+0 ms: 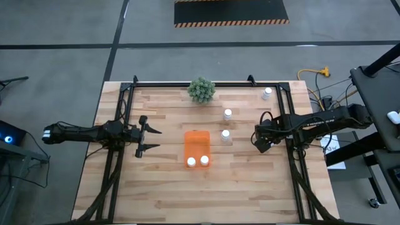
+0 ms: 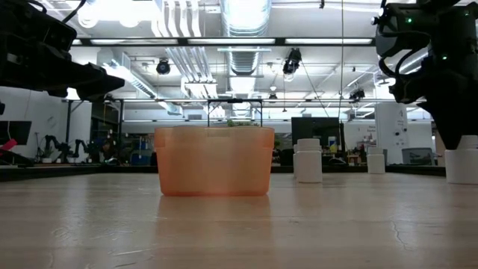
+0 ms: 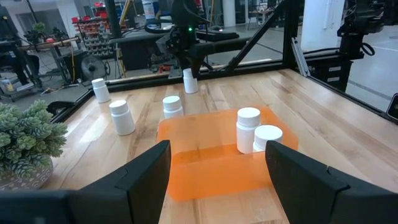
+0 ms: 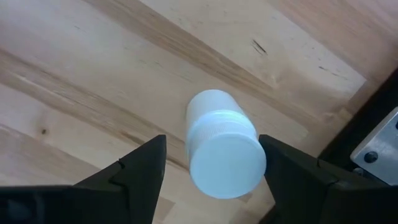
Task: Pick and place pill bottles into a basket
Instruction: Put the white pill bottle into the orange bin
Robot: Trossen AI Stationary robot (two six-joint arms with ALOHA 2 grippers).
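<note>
The orange basket (image 1: pixel 197 145) stands at the table's middle with two white pill bottles (image 1: pixel 191 162) (image 1: pixel 204 160) upright in its near end. Two bottles (image 1: pixel 228 114) (image 1: pixel 225 134) stand right of the basket, and one (image 1: pixel 267 93) stands at the far right. My right gripper (image 1: pixel 257 140) is open over another upright bottle (image 4: pixel 221 152). One finger stands on either side of its cap, and the arm hides this bottle in the high view. My left gripper (image 1: pixel 150 139) is open and empty, left of the basket and pointing at it (image 3: pixel 217 186).
A small green bushy plant (image 1: pixel 201 89) stands at the table's far edge, behind the basket. Black frame rails (image 1: pixel 119 150) (image 1: pixel 294 162) run along the table's left and right sides. Bare wood lies near the front edge.
</note>
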